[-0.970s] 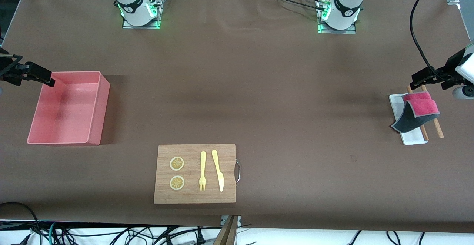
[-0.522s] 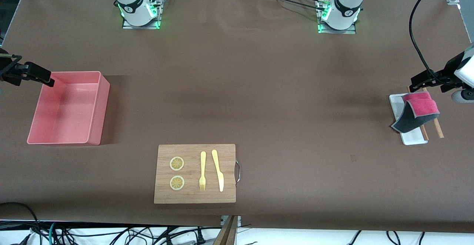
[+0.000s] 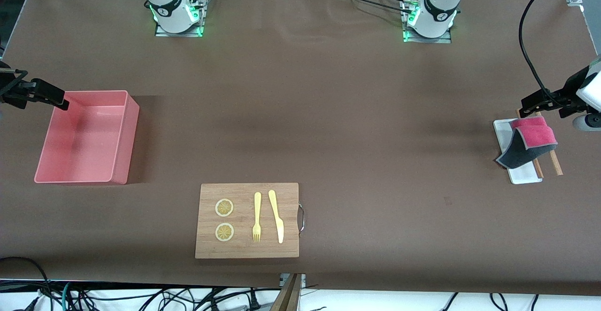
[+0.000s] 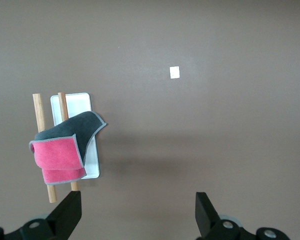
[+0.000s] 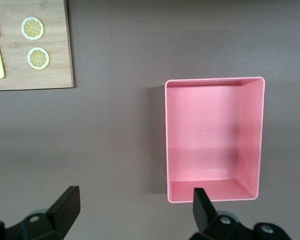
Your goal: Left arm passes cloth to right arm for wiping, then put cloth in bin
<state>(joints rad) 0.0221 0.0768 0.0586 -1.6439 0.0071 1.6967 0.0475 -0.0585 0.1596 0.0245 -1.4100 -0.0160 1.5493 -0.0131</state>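
Cutting board (image 3: 247,220): fork (image 3: 256,217), knife (image 3: 276,215), apparently lemon slices (image 3: 224,207)

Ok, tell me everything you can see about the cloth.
The cloth is small and folded over itself, bright pink on one face, dark grey on the other, with pale edge trim; it looks like soft microfibre. It lies draped across two wooden sticks and a flat white tray at the left arm's end of the table, its grey corner hanging past the tray's edge. Nothing grips it: the left pincer hangs open above that end.
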